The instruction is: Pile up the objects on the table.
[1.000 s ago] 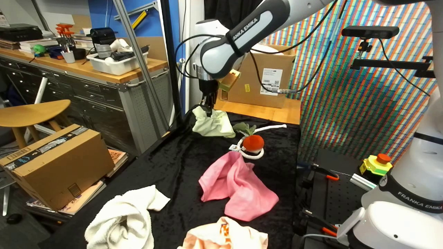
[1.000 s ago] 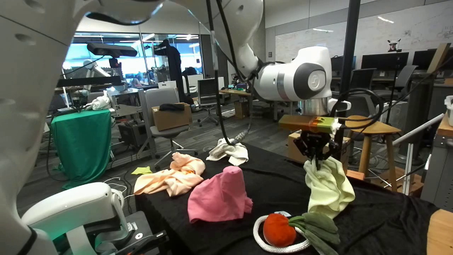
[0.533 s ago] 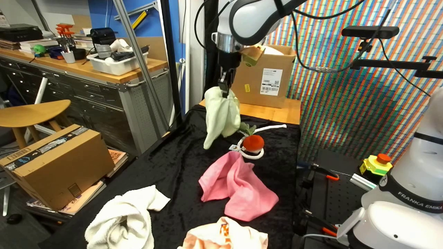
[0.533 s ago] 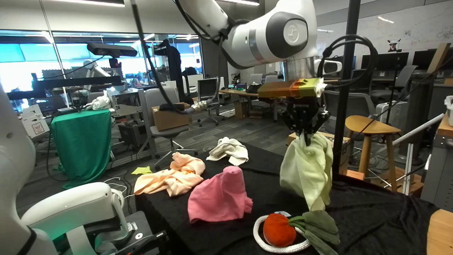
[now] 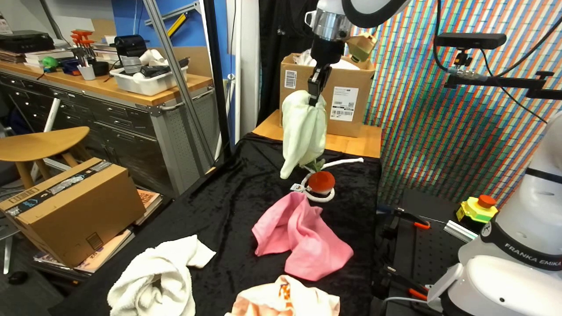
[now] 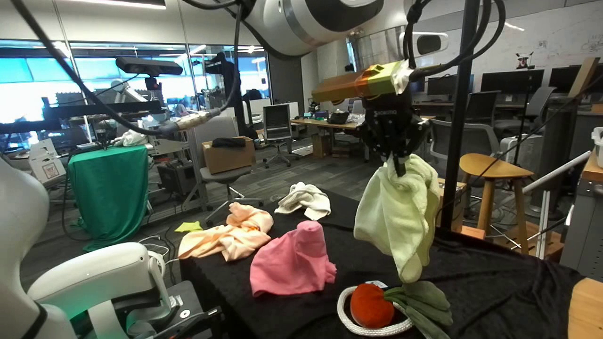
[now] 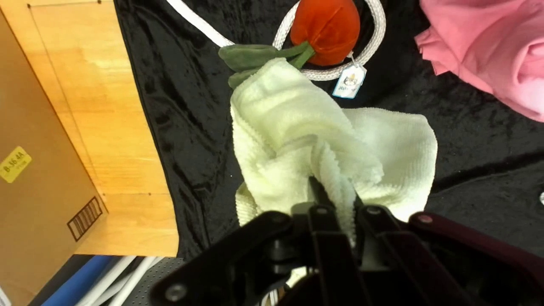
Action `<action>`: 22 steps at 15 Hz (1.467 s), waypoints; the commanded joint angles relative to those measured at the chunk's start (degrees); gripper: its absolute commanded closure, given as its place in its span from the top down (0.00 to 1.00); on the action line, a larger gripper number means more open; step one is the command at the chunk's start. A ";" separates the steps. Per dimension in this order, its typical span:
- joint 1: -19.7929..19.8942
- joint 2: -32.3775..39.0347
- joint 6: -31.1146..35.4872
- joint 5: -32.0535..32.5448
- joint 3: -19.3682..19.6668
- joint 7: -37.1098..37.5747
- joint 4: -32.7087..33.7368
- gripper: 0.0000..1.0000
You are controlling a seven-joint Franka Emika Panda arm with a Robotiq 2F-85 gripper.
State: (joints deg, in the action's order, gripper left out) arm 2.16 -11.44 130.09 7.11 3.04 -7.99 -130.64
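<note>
My gripper [image 5: 313, 101] is shut on a pale green cloth [image 5: 303, 131] and holds it in the air above the black-covered table [image 5: 210, 215]. In the wrist view a fold of the green cloth [image 7: 293, 114] is pinched between the fingers. The cloth's lower end hangs above the leaves of a red plush vegetable [image 6: 371, 306], which lies within a white rope loop [image 6: 341, 310]. A pink cloth [image 5: 303, 237] lies beside them, with a peak in its middle. A peach cloth [image 6: 231, 235] and a white cloth [image 6: 306, 200] lie crumpled farther along the table.
A large cardboard box [image 5: 342, 101] stands on a wooden surface [image 5: 272, 129] at the table's end. A black upright post [image 6: 458, 127] rises beyond the table in an exterior view. An emergency stop button [image 5: 486, 201] sits near the robot base.
The gripper has lifted the green cloth off the table and carried it toward the plush vegetable and the robot base. The other cloths and the vegetable have not moved.
</note>
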 commanded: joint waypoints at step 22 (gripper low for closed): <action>1.58 14.30 3.09 11.28 -0.68 27.20 -0.19 0.46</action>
State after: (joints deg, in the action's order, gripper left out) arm 4.38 0.94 133.44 17.25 1.81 17.18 -133.40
